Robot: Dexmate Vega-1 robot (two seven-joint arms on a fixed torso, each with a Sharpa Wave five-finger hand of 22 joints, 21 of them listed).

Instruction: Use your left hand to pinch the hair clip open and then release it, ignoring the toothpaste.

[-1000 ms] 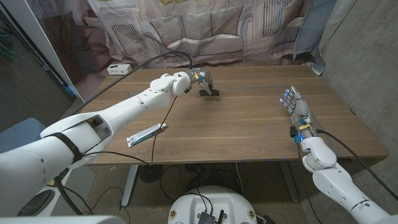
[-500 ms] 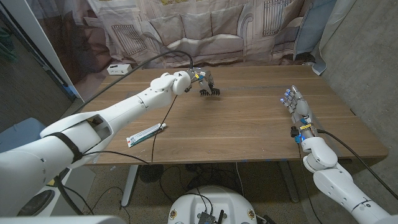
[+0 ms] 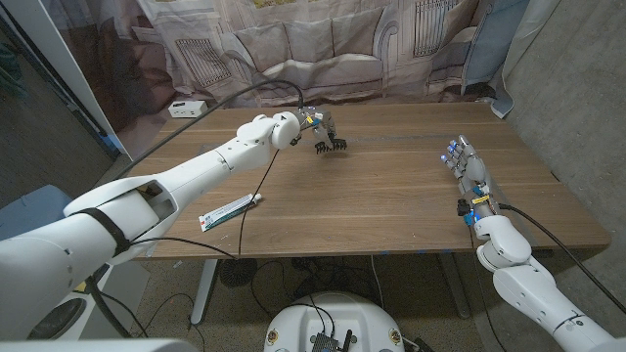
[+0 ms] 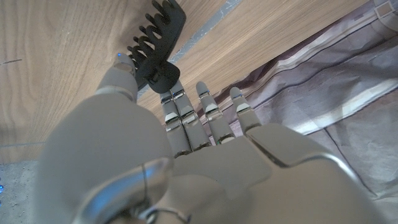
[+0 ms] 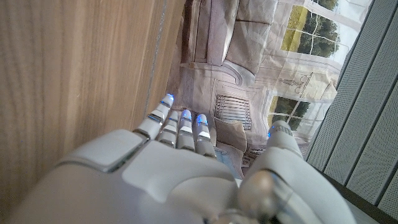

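The pinching step looks to be in hand: at the far side of the table (image 3: 391,196), the left hand (image 3: 315,124) holds the hair clip (image 3: 330,145) by its handle end, thumb on one side and a finger on the other, as the left wrist view shows with the clip's rounded black lever caught between them and the remaining fingers (image 4: 208,118) stretched out straight past it. Whether the clip's toothed halves are already spread I cannot tell. The next move, by my reading, calls for a firm squeeze on the levers against the spring until the teeth part, then a controlled easing off so the clip does not skid away. The clip is matte black plastic, a claw shape with a row of curved comb teeth held above the wood. The table is smooth, warm brown wood with a fine straight grain. The toothpaste (image 3: 231,209), a flat slim white tube, lies near the table's near left edge, well apart from the clip. The right hand (image 3: 464,166) hovers over the table near the right side, fingers straight, together and empty.
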